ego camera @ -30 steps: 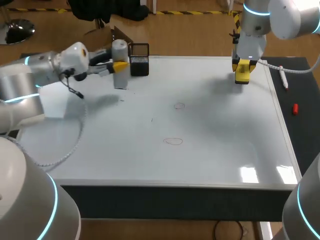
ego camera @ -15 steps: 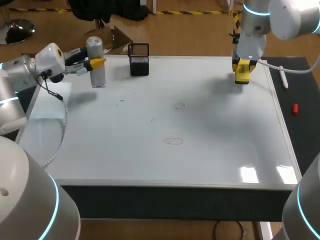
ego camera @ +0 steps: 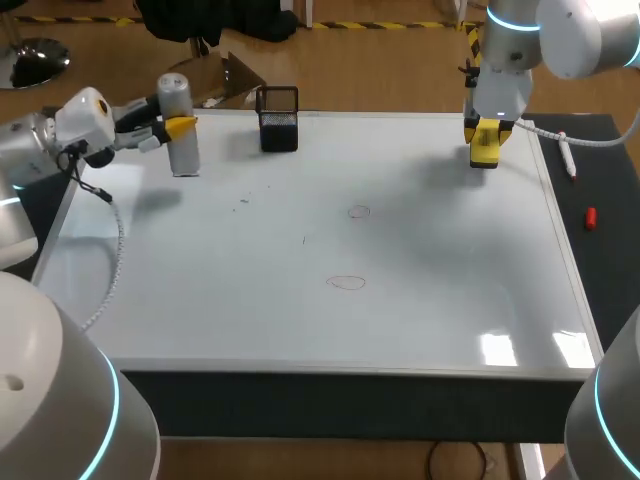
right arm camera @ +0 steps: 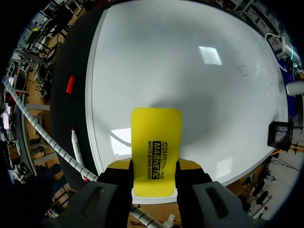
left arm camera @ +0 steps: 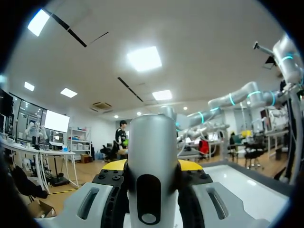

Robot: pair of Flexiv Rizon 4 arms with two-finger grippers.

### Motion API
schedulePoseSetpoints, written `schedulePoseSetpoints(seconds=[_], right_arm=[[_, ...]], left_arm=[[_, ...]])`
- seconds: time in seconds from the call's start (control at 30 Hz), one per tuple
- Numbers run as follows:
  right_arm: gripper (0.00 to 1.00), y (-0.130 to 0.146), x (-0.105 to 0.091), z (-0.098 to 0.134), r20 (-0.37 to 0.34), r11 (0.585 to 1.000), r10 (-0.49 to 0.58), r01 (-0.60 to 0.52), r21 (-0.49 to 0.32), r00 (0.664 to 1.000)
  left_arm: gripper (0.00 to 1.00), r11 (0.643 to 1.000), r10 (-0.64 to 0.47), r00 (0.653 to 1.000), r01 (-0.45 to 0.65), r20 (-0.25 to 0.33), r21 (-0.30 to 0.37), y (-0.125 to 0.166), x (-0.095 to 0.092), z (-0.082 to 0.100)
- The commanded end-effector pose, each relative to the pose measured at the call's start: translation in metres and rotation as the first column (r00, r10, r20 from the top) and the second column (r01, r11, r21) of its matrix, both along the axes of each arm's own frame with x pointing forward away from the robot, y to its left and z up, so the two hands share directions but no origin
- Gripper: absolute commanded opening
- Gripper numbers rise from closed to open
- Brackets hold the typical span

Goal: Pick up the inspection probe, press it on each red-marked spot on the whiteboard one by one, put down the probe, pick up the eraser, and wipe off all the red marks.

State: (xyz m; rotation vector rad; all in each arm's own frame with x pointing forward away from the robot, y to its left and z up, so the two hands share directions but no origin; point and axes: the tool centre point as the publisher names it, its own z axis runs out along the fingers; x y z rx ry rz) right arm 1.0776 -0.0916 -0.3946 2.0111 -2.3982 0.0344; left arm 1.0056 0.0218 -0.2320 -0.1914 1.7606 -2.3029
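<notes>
Inspection probe (ego camera: 180,130): grey cylinder, upright, clenched in the left pincer (ego camera: 172,128) with one yellow tip on each side of it. It is over the far left corner of the whiteboard (ego camera: 420,300). From the head view it is unclear whether its lower end touches the board. In the left wrist view the probe (left arm camera: 152,161) stands straight up between the fingers of the left pincer (left arm camera: 152,167), both tips against its body.

Eraser (ego camera: 484,150): yellow block, gripped by the right pincer (ego camera: 484,138) near the far right corner of the whiteboard, long side pointing down. In the right wrist view the eraser (right arm camera: 156,142) projects ahead of the right pincer (right arm camera: 154,167) and looks to be held clear of the board (right arm camera: 190,71), with its shadow below.

Board surface: far oval mark (ego camera: 359,211) near the middle, near oval mark (ego camera: 348,282) closer to the robot, both thin outlines. Both are well apart from the probe and the eraser.

Other items: black mesh holder (ego camera: 279,132) at the far edge, just right of the probe. On the dark desk (ego camera: 610,260) strip right of the board lie a marker pen (ego camera: 567,158) and a red cap (ego camera: 591,217), apart from each other.
</notes>
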Motion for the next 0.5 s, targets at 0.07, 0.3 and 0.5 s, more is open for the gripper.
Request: schedulePoseSetpoints(seconds=[0.07,0.3,0.5], right_arm=[[0.00,-0.001,0.000,0.001,0.000,1.000,0.002,-0.002,-0.003,1.000],[0.00,0.004,-0.002,0.001,0.003,1.000,0.019,-0.019,0.000,1.000],[0.00,0.028,-0.022,0.001,0.039,0.996,0.089,-0.088,-0.032,0.995]], left_arm=[[0.00,1.000,-0.004,1.000,0.004,0.000,0.000,0.001,0.001,0.001],[0.00,1.000,-0.004,1.000,0.004,0.000,0.000,0.001,0.001,0.001],[0.00,1.000,-0.004,1.000,0.004,0.000,0.000,0.001,0.001,0.001]])
